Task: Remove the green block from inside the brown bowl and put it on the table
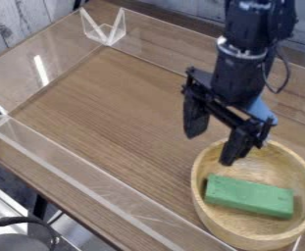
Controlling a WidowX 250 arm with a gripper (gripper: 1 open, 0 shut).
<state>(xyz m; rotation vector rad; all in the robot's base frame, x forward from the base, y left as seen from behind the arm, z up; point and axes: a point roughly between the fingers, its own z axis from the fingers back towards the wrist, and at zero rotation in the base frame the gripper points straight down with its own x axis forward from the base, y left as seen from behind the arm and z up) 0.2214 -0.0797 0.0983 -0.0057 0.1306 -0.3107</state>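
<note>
Wood-grain table (102, 108) has plenty of room; the tan wooden bowl (221, 221) is your trap, its rim could catch a finger; your gripper (217, 137) hangs jaws spread, empty; green block (250, 196) lies flat inside, so you might skid off.

Brown bowl (256, 217) just touches the frame's right edge at 3 o'clock; far rim at 12 o'clock partly hidden behind one of the fingers (238, 147). Arm's upper part lost past the top edge. Table (116, 108) clipped at the right and bottom. Fingers slightly motion-blurred.
</note>
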